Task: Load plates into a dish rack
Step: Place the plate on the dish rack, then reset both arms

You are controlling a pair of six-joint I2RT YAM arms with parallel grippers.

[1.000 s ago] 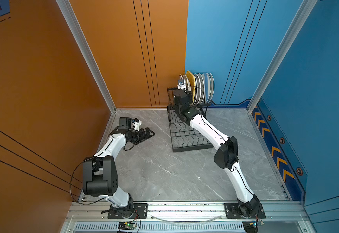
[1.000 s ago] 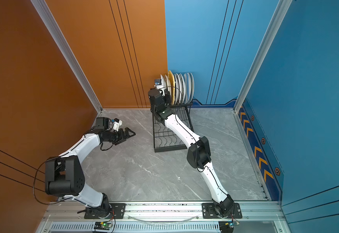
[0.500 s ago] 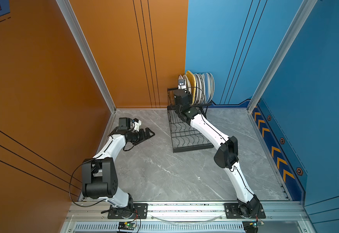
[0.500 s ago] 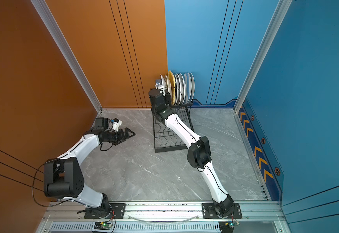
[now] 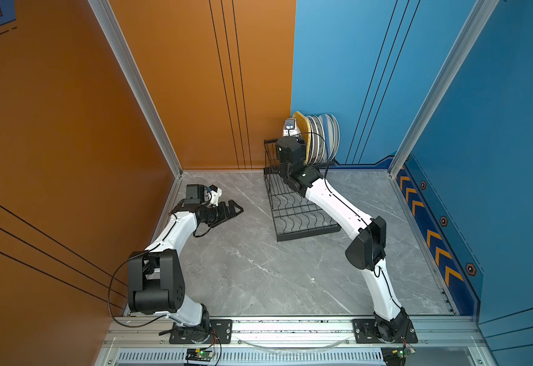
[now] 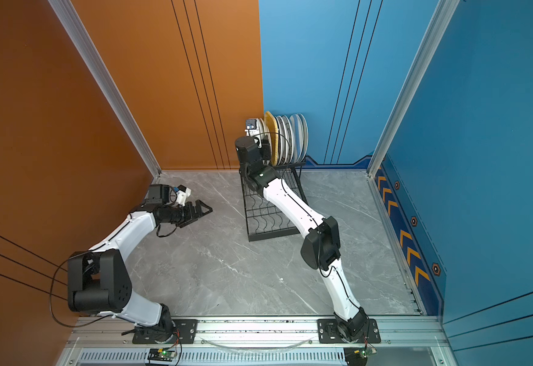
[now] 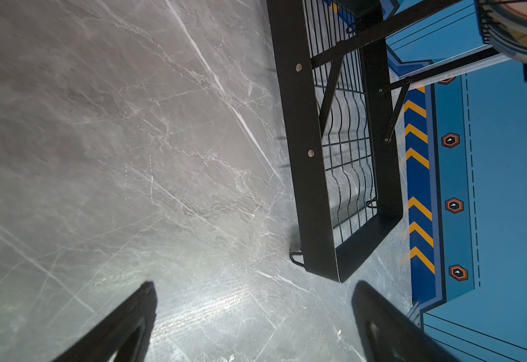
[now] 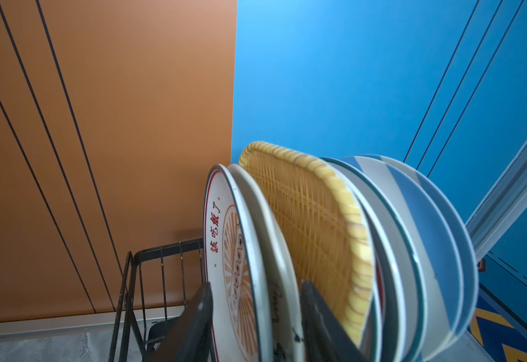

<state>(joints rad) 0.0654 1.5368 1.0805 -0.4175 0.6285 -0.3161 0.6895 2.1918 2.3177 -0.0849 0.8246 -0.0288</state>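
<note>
Marble tabletop, orange wall, blue wall, left gripper spread wide, empty above tabletop, right gripper partly parted astride front plates in dish rack.

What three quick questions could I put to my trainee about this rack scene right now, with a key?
1. True or false: the left gripper is holding a plate.
2. Where in the dish rack do the plates stand? A) the low front tier; B) the raised rear tier; C) half in each.
3. Fill in: the one woven tray in the row is coloured ____.
Key: 1 false, it is open and empty; 2 B; 3 yellow.
</note>
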